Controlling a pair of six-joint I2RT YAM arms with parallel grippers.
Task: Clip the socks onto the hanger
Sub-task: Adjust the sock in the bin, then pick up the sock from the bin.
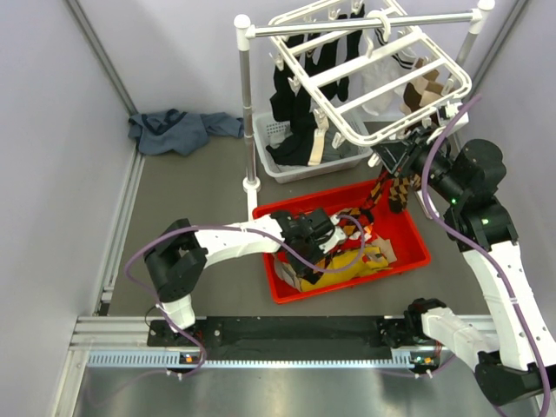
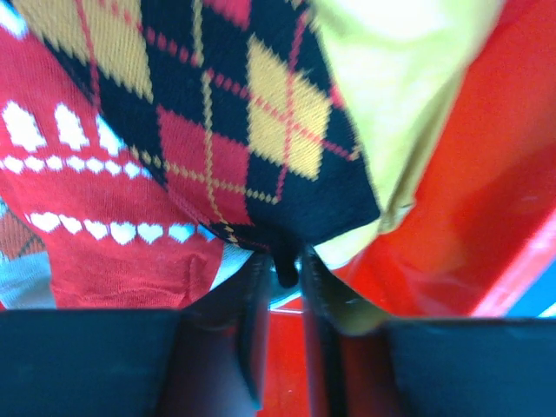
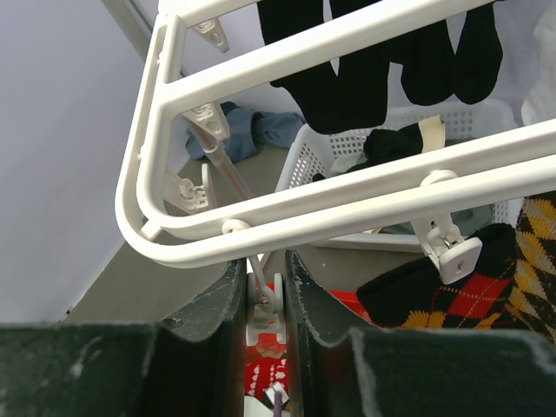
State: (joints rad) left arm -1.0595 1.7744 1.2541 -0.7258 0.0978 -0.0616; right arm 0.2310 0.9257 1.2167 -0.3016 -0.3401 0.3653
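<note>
The left gripper [image 2: 285, 271], nearly closed, pinches the tip of a black argyle sock [image 2: 252, 130] spreading toward 12 o'clock in the red bin [image 2: 469, 217]. The right gripper [image 3: 265, 280] (jaws narrow) squeezes a white clip [image 3: 261, 320] under the hanger [image 3: 347, 204].

hanger [image 1: 356, 137] overhanging red bin [image 1: 408, 234], rack post [image 1: 247, 113] behind, open floor [image 1: 191, 200] left

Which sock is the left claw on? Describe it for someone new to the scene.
Find the big red bin, where the left claw reaches in. Between its fingers sits the corner of a black sock with red and yellow diamonds; beside it lie a red sock with white hearts and a plain yellow cloth.
</note>
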